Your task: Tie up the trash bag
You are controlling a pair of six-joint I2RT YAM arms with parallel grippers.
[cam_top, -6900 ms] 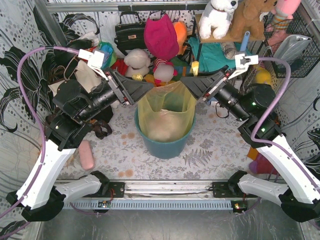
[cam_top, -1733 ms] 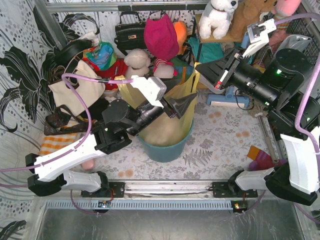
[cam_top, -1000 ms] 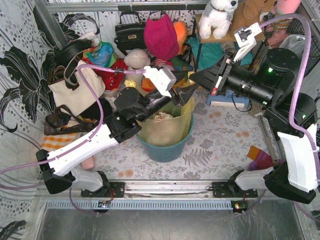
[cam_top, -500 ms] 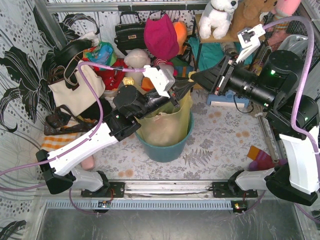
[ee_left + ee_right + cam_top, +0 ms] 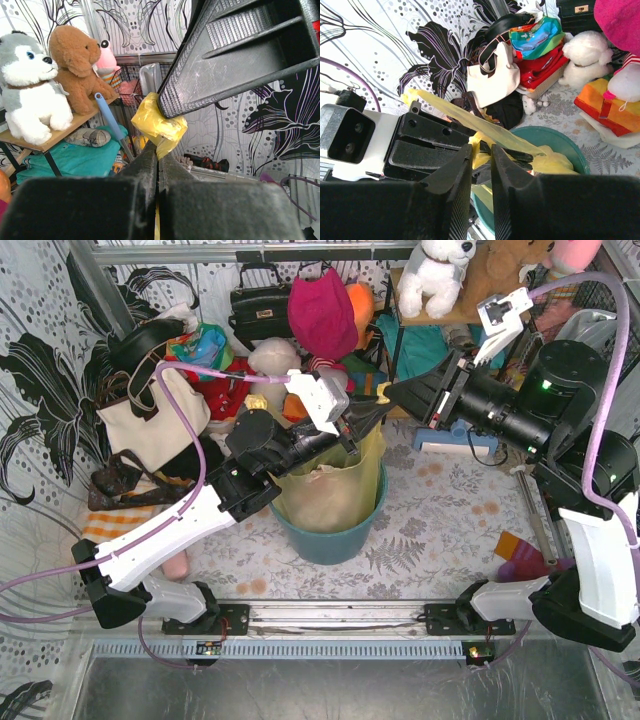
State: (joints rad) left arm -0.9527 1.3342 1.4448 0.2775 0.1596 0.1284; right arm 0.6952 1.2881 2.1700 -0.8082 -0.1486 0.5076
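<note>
Teal bin [image 5: 335, 535] holds trash bag [image 5: 322, 495]; left jaws clench it, right jaws' grip unclear.

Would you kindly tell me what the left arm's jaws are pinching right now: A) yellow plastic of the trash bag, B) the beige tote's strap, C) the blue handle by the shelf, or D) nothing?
A: in the left wrist view the left jaws stand closed together on a yellow fold of the trash bag.

high rearward top view; close wrist views facing each other, all sharing the trash bag [image 5: 335, 495]
</note>
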